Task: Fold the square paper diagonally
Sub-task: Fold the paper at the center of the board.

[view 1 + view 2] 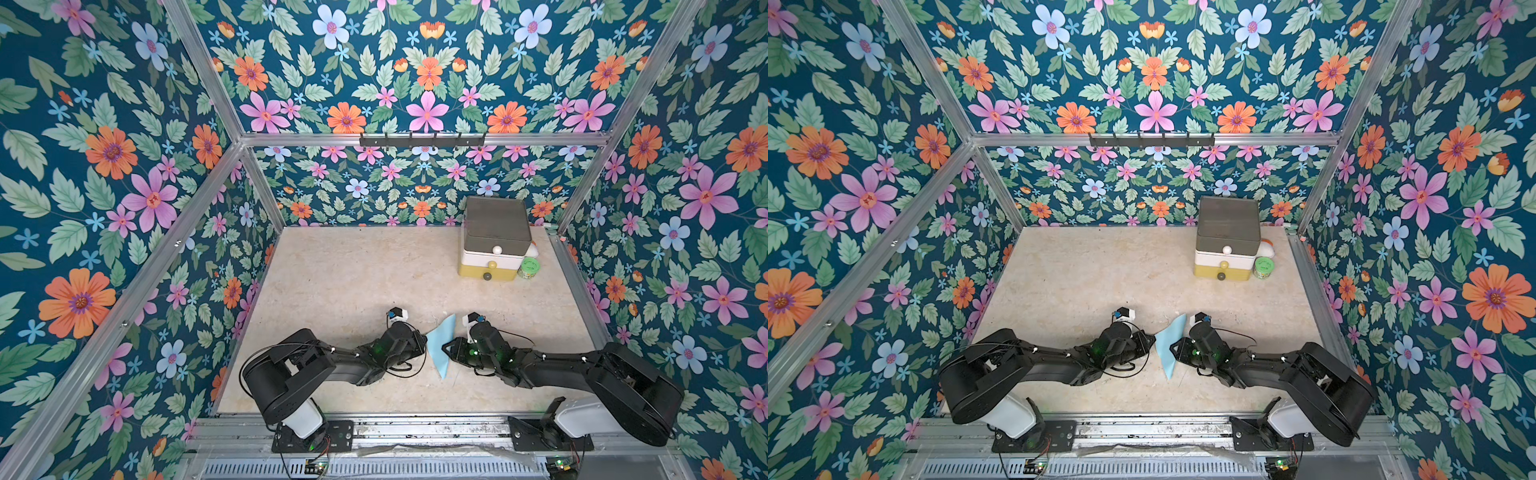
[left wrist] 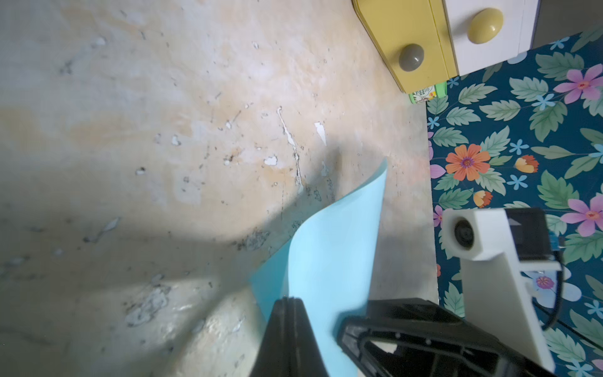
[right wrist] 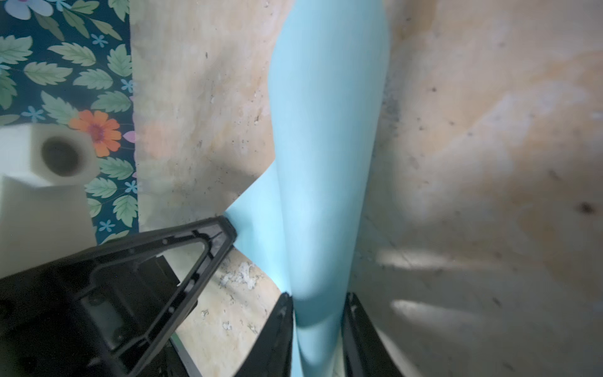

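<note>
**Status.** The fold is started, not finished. The square paper [image 1: 438,341] is bowed into a rounded hump with no sharp crease visible. By judgement, what is left is to bring the opposite corners into register, lay the sheet flat and press the diagonal.

**Left side.** The left gripper [image 1: 424,336] has its jaws pressed together on the left corner of the sheet. In the left wrist view the gripper [image 2: 288,305] shows no gap, and the paper [image 2: 332,254] rises from it in a curve.

**Centre.** The sheet lies between the two grippers, near the middle of the front edge of the tabletop [image 1: 332,270] and well apart from its side and back edges. In both top views it appears as a narrow, pointed shape. Its long axis runs from the front edge toward the back edge, and the far tip leans slightly toward the right edge. The near tip points at the front edge.

**Right side.** The right gripper [image 1: 445,347] meets the sheet from the right. In the right wrist view its jaws [image 3: 316,305] stand part-way apart, straddling the rounded fold of the paper [image 3: 326,130]. Whether they already bear on the fold cannot be told.
</note>
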### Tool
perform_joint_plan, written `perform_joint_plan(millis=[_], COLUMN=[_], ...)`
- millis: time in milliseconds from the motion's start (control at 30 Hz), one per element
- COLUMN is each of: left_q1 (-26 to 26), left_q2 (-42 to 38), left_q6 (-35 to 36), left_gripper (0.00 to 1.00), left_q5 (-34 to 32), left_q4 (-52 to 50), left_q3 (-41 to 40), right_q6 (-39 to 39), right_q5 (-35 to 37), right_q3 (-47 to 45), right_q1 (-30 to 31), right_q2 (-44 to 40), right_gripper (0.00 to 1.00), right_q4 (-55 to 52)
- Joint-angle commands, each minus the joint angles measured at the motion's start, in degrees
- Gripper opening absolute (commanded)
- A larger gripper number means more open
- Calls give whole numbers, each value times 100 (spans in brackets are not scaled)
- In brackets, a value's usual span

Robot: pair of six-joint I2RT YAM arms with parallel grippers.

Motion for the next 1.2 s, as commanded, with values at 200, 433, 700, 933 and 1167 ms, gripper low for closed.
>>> perform_joint_plan(millis=[200, 433, 700, 933, 1167], left_q1=[-3, -3, -3, -3, -3], left_q2=[-68, 242, 484, 640, 730], left_q6=[166, 164, 61, 100, 161], left_gripper=[0, 0, 0, 0, 0], left_q5=[-160, -38, -25, 68, 138], left_q4=[-148, 8, 219, 297, 288], left_q3=[-53, 171, 173, 326, 423], right_q6=[61, 25, -46, -24, -6], right_q5=[-483, -419, -417, -392, -581], right_q3=[-40, -302, -276, -432, -622], right_q1=[-99, -268, -310, -388, -640], right_q2=[158, -35, 102, 57, 133], right_gripper=[24, 24, 28, 29, 25], right_q4=[852, 732, 697, 768, 1058])
